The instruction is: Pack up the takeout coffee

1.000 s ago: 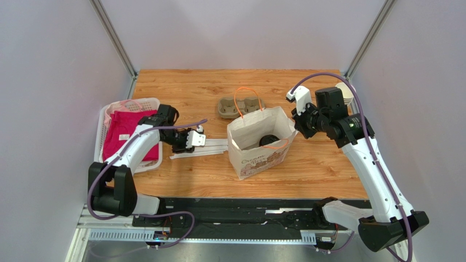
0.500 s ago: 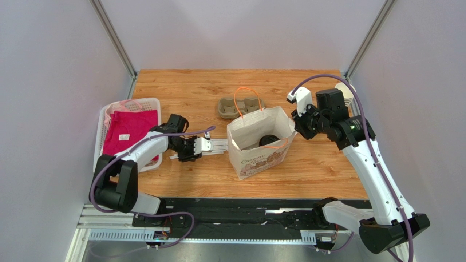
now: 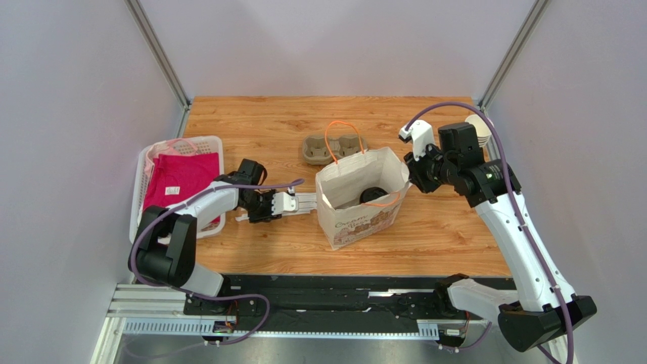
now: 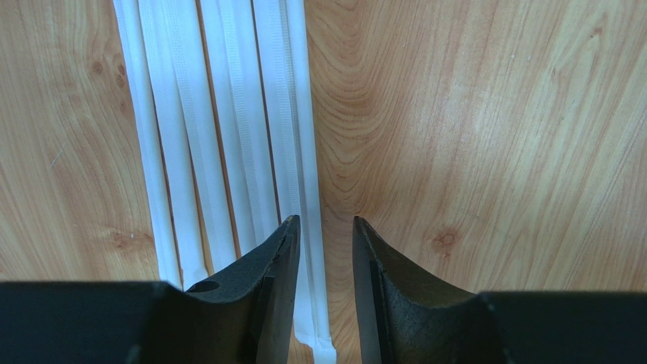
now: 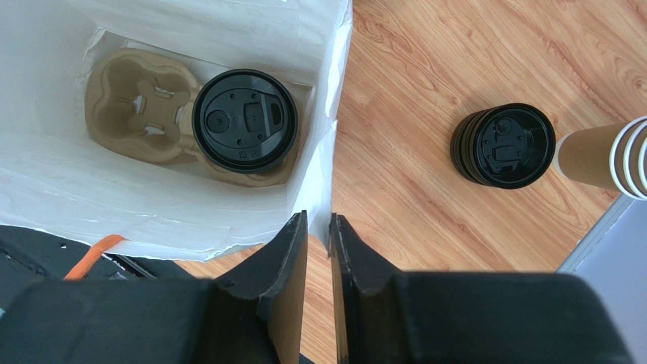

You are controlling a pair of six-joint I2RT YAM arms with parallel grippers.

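Since a second ago the left gripper (image 3: 291,203) has lowered toward the bundle of paper-wrapped straws (image 3: 306,201) beside the white paper bag (image 3: 357,216), while the right arm has barely shifted. Seen from the left wrist, the left gripper (image 4: 326,221) has its jaws partly spread, and the outermost wrapped straw (image 4: 307,152) of the bundle runs down between them without being visibly pinched. The right gripper (image 3: 410,165) hangs at the bag's right rim; in its wrist view the right gripper (image 5: 319,220) shows only a narrow gap, with the bag's corner edge (image 5: 334,152) reaching down between the tips and nothing clearly pinched between them. The takeout coffee (image 5: 243,121), black lid up, sits in one pocket of a cardboard cup carrier (image 5: 129,106) at the bottom of the bag. On the wooden table (image 3: 448,235), outside the bag to its right, stands a stack of black lids (image 5: 503,145), with a stack of paper cups (image 5: 607,155) just beside it. A second cup carrier (image 3: 315,148) lies behind the bag, and a white basket (image 3: 143,163) holding a pink cloth (image 3: 178,182) sits at the left edge.
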